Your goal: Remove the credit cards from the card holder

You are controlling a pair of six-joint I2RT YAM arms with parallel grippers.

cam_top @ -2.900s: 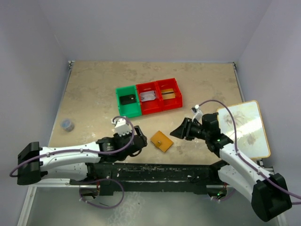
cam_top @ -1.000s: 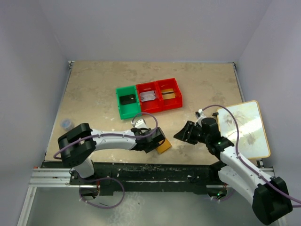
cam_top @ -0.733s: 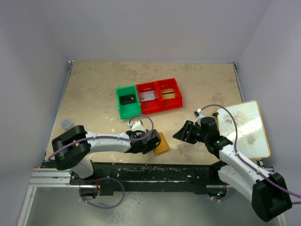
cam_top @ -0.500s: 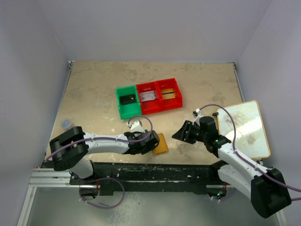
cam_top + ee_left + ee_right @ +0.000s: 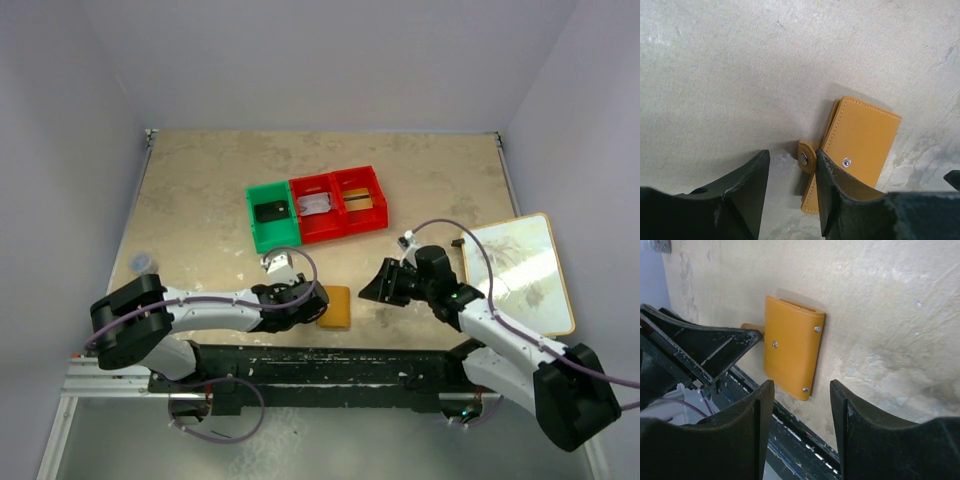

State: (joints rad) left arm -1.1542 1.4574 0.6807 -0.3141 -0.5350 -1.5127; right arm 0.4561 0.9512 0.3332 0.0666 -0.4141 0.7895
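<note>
The card holder lies folded flat on the tabletop at lower centre of the overhead view. Its tab clasp is unsnapped and juts toward the left claw, probably so that claw can pinch the tab and swing the cover open. The left claw is partly spread with the tab in its gap, close against one finger. Whether they touch is hard to say, but nothing is clamped. The right claw hovers on the holder's far side, spread and empty, likely ready to steady it. The credit cards seem still inside; the bins hold other things: a black one in the green bin, a pale one and a gold one in the red bins.
</note>
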